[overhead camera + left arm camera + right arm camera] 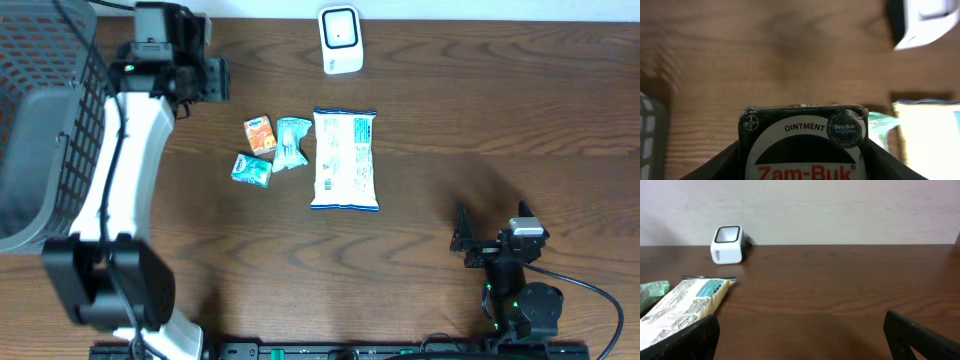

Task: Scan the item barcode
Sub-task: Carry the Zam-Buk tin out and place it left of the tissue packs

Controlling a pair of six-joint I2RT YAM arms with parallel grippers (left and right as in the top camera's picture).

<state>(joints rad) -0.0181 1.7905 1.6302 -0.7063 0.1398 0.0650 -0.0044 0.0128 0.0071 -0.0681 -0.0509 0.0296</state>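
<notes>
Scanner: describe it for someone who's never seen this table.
Go to the far edge of the wooden table, mid-width, just beyond the big white snack bag. The scanner stands alone there: a small white rounded block with a dark window, the only rigid thing near those soft packets.

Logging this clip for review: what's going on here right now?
The left end effector is closed on a dark ointment box, off to the left of the white scanner and not yet in front of it. The right end effector sits open and empty near the front right. A snack bag and small packets lie mid-table.
</notes>
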